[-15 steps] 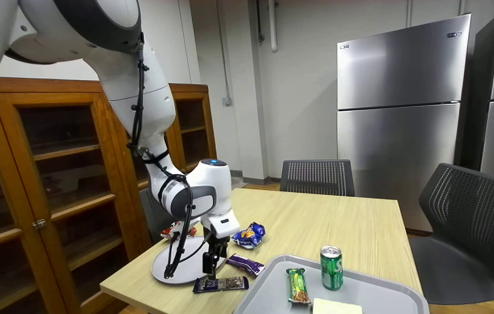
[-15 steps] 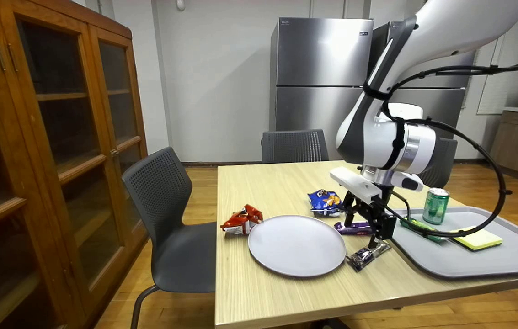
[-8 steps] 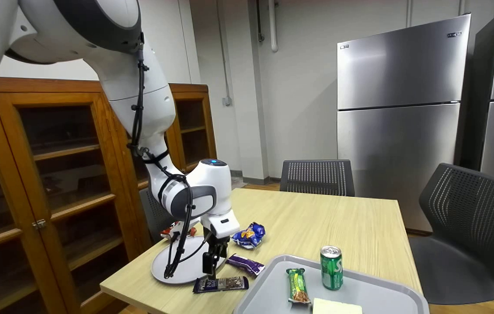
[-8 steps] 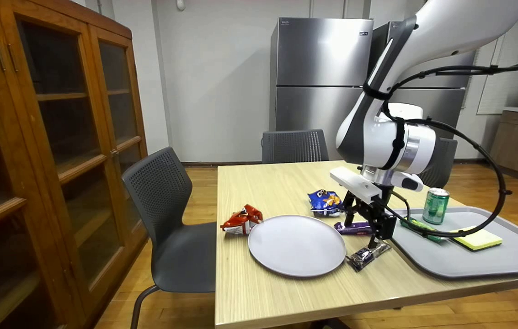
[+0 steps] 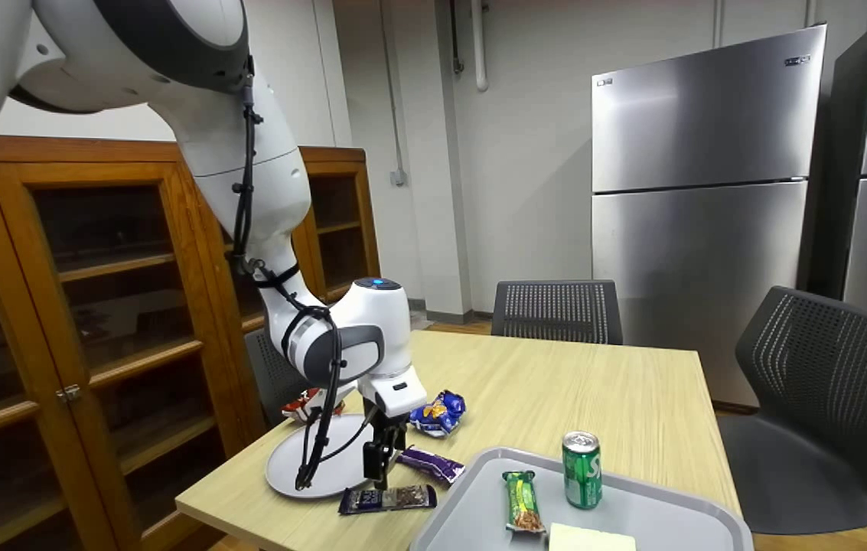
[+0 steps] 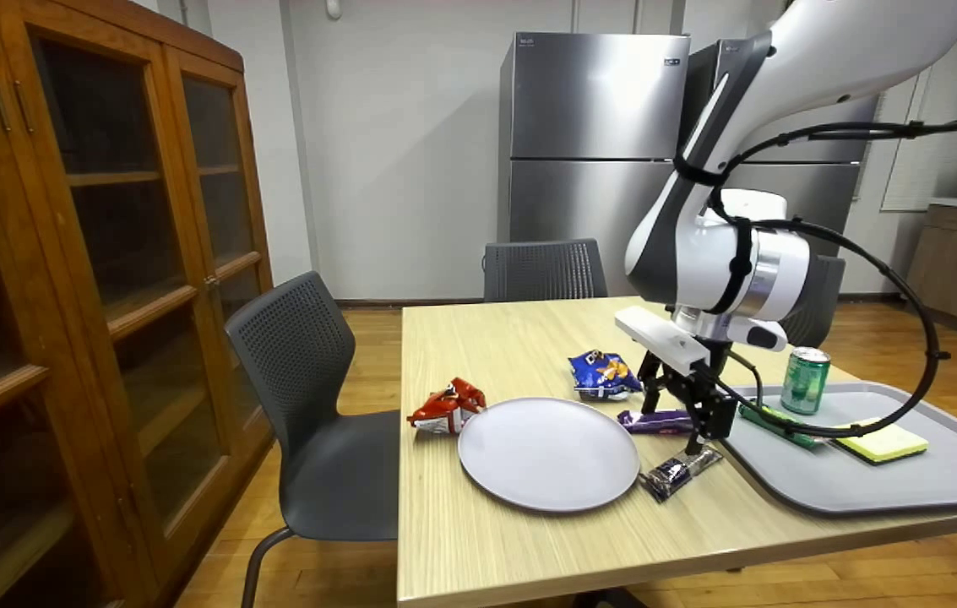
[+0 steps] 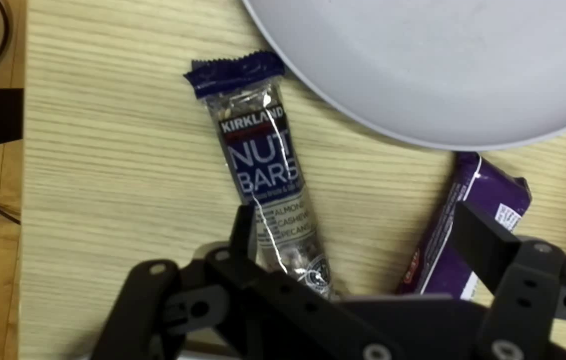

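Gripper (image 7: 355, 215) spread, empty; nut bar (image 7: 269, 172) lies on table (image 7: 113, 165) below it, left of gap centre in wrist view, long axis roughly square to closing line, blue end beside plate (image 7: 427, 65).

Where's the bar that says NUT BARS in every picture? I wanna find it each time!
In an exterior view: the nut bar is near the bottom, a little left of the middle.
In an exterior view: the nut bar is low down, right of the middle.
In the wrist view: the nut bar slants near the middle.
Landmark: the round gray plate is beside it in all three.
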Controlling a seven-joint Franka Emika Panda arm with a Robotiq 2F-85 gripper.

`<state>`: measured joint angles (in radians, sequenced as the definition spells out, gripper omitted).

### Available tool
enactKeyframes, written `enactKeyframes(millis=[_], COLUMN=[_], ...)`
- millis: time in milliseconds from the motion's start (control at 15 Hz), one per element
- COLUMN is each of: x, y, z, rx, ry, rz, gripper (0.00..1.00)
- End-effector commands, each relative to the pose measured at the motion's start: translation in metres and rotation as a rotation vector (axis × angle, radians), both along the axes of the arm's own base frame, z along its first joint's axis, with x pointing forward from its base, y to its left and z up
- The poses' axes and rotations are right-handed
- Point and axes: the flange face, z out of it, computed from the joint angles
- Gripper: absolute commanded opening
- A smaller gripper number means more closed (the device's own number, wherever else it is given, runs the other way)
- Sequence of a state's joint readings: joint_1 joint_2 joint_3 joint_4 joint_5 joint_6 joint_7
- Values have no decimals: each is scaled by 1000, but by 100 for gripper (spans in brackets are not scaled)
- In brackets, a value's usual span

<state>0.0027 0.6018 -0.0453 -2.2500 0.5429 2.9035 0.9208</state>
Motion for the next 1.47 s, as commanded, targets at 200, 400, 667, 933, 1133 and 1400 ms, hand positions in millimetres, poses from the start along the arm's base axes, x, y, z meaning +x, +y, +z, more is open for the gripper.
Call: enactKeyframes(millis=[200, 400, 667, 933, 1133, 1400], x=[6, 9, 15, 20, 26, 33], y=[-48, -81, -123, -157, -179, -209], z=[40, 54, 67, 74, 80, 86], rx=[-60, -102, -136, -141, -112, -91], ry=[-41, -56, -61, -42, -30, -21], rz=[-30, -35, -59, -78, -104, -144], gripper=[100, 100, 100, 100, 100, 100])
